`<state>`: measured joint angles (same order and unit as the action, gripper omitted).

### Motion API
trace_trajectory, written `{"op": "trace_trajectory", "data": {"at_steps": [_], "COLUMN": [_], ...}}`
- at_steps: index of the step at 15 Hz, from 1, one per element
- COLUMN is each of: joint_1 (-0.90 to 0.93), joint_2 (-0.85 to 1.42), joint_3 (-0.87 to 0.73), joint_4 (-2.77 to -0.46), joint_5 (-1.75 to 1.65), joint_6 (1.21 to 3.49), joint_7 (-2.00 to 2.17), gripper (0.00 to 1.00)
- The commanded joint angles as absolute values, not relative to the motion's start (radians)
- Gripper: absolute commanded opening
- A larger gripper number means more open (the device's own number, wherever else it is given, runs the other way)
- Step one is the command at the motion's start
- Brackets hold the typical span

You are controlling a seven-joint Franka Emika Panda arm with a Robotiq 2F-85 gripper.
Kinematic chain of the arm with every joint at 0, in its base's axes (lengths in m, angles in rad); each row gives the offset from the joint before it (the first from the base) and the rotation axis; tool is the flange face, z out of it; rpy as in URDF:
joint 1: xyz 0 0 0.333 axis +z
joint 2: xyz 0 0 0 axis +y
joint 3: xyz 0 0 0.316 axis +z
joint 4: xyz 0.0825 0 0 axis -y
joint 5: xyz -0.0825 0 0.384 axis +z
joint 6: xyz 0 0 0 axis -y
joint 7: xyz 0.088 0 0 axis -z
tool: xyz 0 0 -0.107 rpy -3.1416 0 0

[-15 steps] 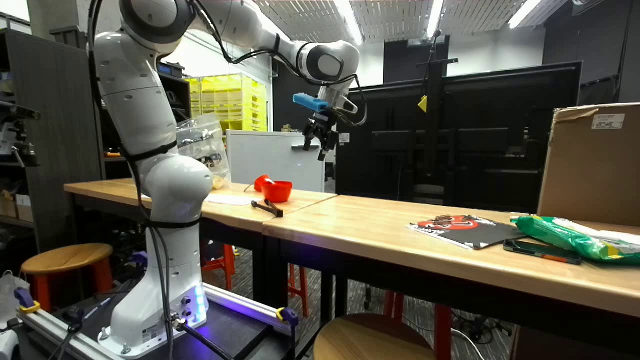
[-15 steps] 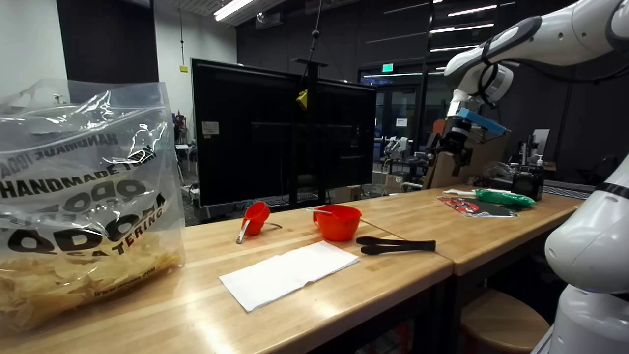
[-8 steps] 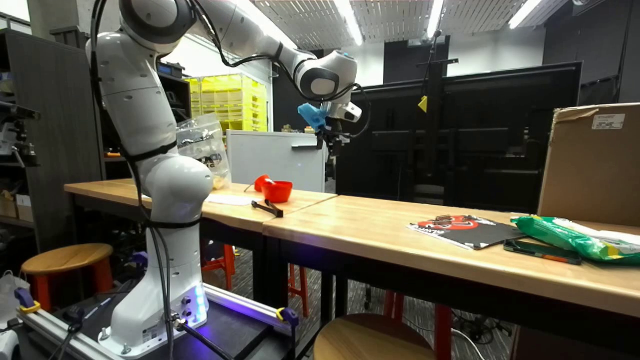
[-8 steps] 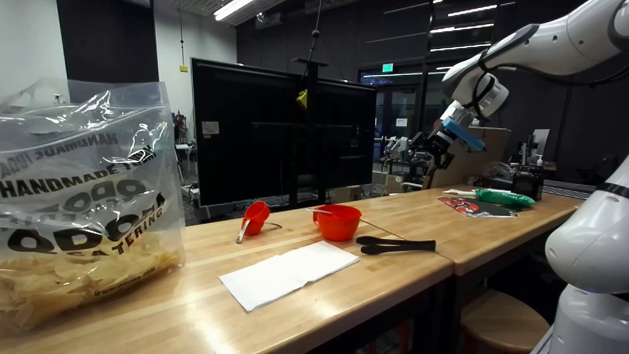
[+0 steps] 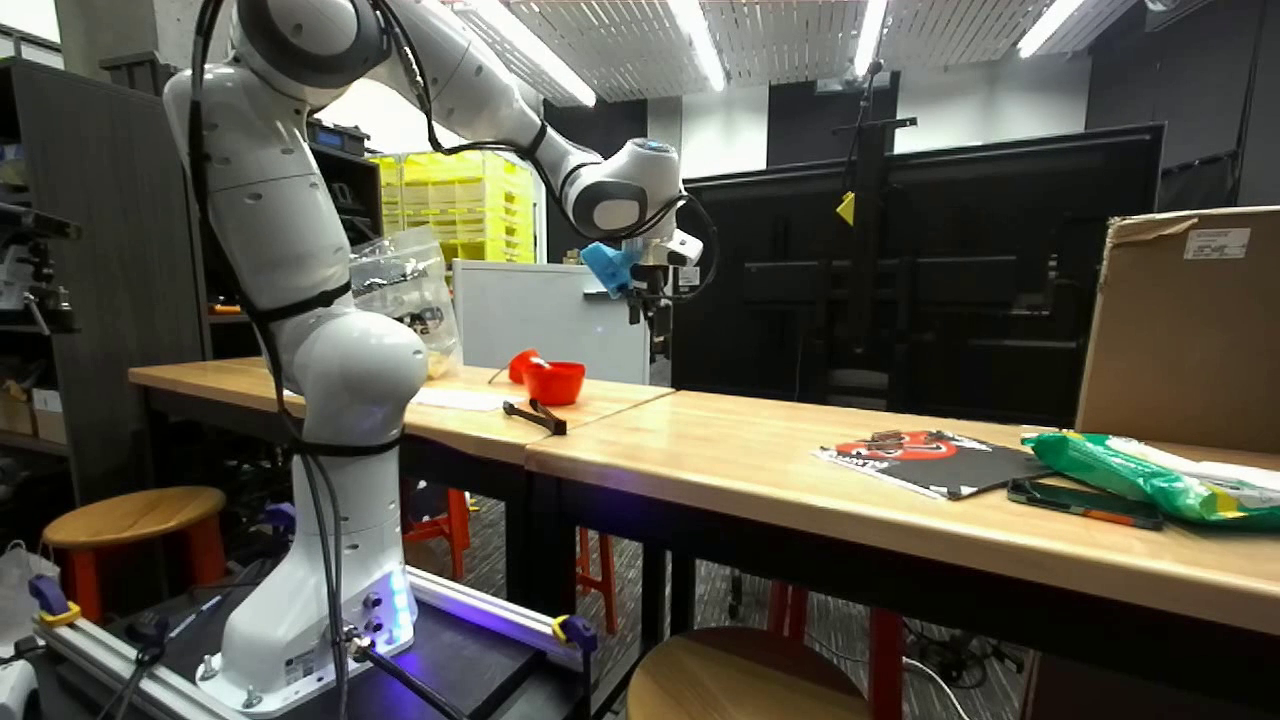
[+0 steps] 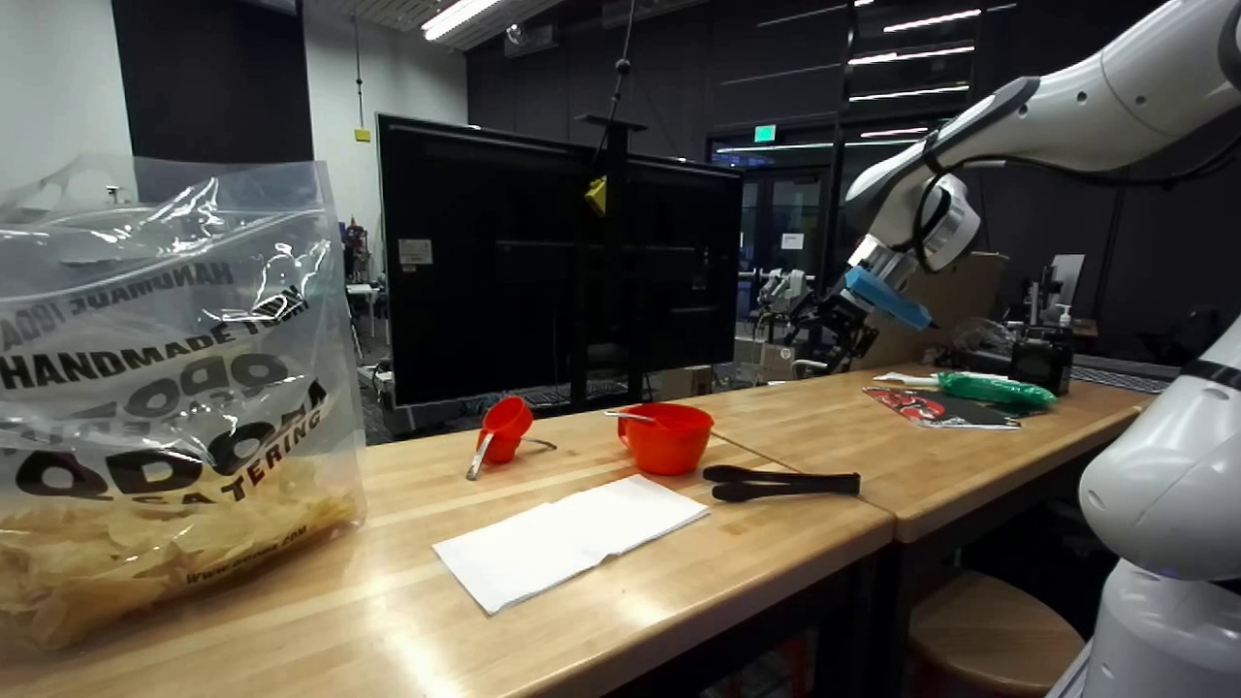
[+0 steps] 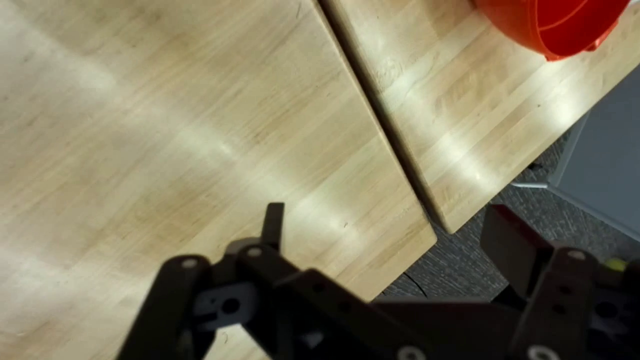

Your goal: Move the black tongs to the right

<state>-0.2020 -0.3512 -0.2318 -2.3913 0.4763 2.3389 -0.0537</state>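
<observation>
A: Where are the slender black hinged tongs (image 6: 810, 483) placed?

B: In an exterior view they are found right of centre in the frame, laid flat on a pale wooden tabletop (image 6: 737, 548). The joined end is pointed rightward, near the dark seam (image 7: 378, 107), seen also in the wrist view; the spread tips are set just beside a round red bowl (image 6: 669, 441). Whether tips and bowl touch cannot be told.

A: In what condition is the black two-fingered gripper (image 7: 392, 232)?

B: In the wrist view its fingers are seen widely parted, at lower centre and lower right, with nothing held between them. Such spacing is judged to be meant for straddling the tongs.

A: Why are the tongs not shown there?

B: The gripper is held high, well apart from them; of the items nearby, only the bowl is caught, at upper right. An approach is judged to be in hand, the shift to the right not yet begun.

A: Is any hazard noted?

B: The bowl could be nudged if the tips were taken. A hold by the joined end is judged safer, and, the tongs being flat, the fingertips would need to be brought almost onto the wood.
</observation>
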Motion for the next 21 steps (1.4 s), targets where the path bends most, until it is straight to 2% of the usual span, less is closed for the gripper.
{"op": "trace_trajectory", "data": {"at_steps": [1, 12, 21], "joint_1": [-0.205, -0.149, -0.149], "joint_2": [-0.385, -0.359, -0.367], "joint_3": [-0.216, -0.189, -0.192], "joint_4": [-2.391, -2.320, -2.344], "joint_5": [0.343, 0.224, 0.247], "joint_6": [2.220, 1.893, 1.924], "joint_7": [-0.018, -0.064, -0.062], "gripper": [1.00, 1.00, 1.00]}}
